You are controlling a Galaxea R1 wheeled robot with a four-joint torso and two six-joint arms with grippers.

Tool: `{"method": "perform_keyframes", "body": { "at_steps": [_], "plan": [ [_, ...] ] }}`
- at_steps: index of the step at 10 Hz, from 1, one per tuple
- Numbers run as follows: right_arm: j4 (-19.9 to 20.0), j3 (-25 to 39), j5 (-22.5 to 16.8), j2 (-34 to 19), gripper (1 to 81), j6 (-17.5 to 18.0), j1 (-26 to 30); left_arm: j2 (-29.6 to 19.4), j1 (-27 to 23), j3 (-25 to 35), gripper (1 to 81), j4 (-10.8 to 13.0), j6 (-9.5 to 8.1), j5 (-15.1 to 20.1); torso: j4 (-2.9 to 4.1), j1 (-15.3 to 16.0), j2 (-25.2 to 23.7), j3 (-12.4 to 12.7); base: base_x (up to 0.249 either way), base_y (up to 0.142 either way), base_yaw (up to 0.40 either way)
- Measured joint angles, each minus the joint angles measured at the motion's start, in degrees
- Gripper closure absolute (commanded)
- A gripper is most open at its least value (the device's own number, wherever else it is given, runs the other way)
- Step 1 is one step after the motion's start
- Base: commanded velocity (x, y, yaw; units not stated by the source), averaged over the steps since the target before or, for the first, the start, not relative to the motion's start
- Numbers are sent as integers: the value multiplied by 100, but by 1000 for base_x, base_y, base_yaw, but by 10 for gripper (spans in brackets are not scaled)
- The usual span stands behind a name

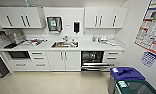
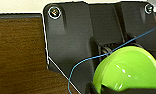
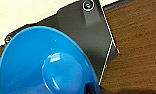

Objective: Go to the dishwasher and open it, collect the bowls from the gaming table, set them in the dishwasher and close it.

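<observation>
The dishwasher [image 1: 92, 58] is built into the white cabinets right of the sink. Its dark inside shows and its steel door [image 1: 94, 67] hangs down and open, some way ahead of me across the floor. A bright green bowl [image 2: 129, 70] sits large in the left wrist view, with my left gripper [image 2: 104, 88] shut on its rim. A blue bowl [image 3: 44, 67] shows its hollow side in the right wrist view, gripped at its edge by my right gripper [image 3: 91, 88]. The gaming table is out of view.
A blue-lidded bin [image 1: 126, 74] and a green-lidded bin [image 1: 137, 88] stand at the right, close to the dishwasher door. The white counter [image 1: 86, 45] carries a sink [image 1: 64, 44] and loose items. Posters [image 1: 151, 27] cover the right wall. Beige floor [image 1: 51, 82] lies ahead.
</observation>
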Motion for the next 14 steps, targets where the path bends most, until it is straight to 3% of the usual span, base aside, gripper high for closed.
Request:
{"method": "perform_keyframes", "body": {
  "at_steps": [14],
  "plan": [
    [-21, -2, -1, 6, 811, 0, -13, -2, 13, -5, 811, 0, 0, 0, 0, 2, 0, 0, 139, 0, 0]
  ]
}}
